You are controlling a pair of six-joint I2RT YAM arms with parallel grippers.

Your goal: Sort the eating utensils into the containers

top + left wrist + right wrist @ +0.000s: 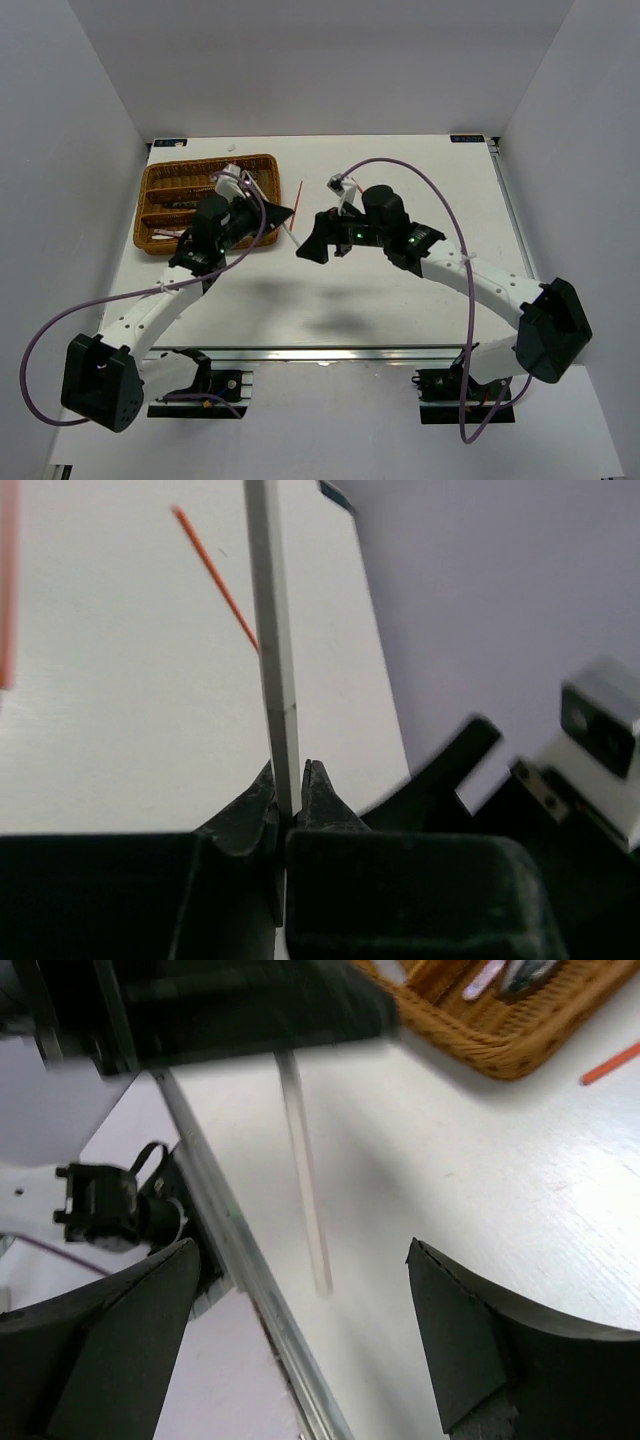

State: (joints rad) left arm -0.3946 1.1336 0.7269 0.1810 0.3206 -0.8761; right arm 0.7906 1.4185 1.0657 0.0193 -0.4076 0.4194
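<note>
My left gripper [290, 771] is shut on a pale white chopstick [277, 660], which runs crosswise through the fingertips above the table. In the top view this gripper [286, 214] is just right of the brown wicker tray [160, 180]. My right gripper [301, 1248] is open and empty. It faces the free end of the same chopstick [305, 1180], which hangs between its spread fingers without touching them. In the top view the right gripper [304, 249] is close to the left one. A red-orange chopstick [298, 198] lies on the table beside the tray. Several utensils [487, 977] lie in the tray.
The tray's corner [500, 1045] shows at the upper right of the right wrist view, with the red chopstick's end [610, 1063] beyond it. The table's metal front rail [250, 1280] runs along the table's edge. Another orange piece [8, 580] shows at the left wrist view's left edge.
</note>
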